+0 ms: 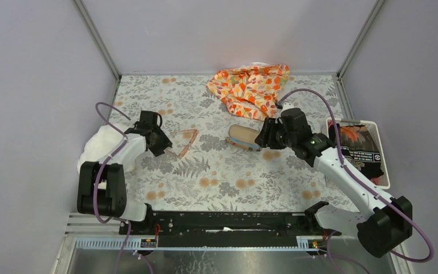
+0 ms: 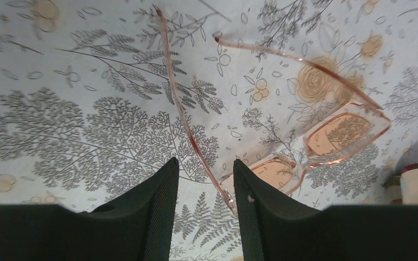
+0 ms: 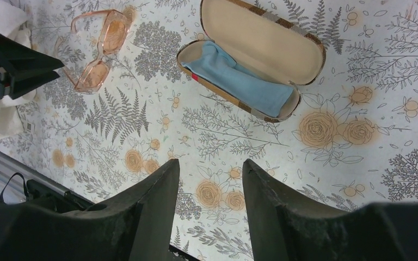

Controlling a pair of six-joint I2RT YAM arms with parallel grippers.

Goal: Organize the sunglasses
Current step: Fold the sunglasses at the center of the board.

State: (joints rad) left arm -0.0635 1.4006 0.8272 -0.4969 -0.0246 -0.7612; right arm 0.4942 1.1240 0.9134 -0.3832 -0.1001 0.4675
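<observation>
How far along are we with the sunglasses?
Done: the case lies open, cloth inside. In hand: the left gripper has its open jaws astride one arm of the sunglasses, which lie unfolded on the table, ungripped. The right gripper hovers open, holding nothing. Left: probably fold them, put them in the case, close it.

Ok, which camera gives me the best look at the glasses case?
Right wrist. The case lies fully in frame and close, with its lid open and the blue cloth lying inside. Top external shows the case only small, with little detail. Left wrist gives no clear view of it.
</observation>
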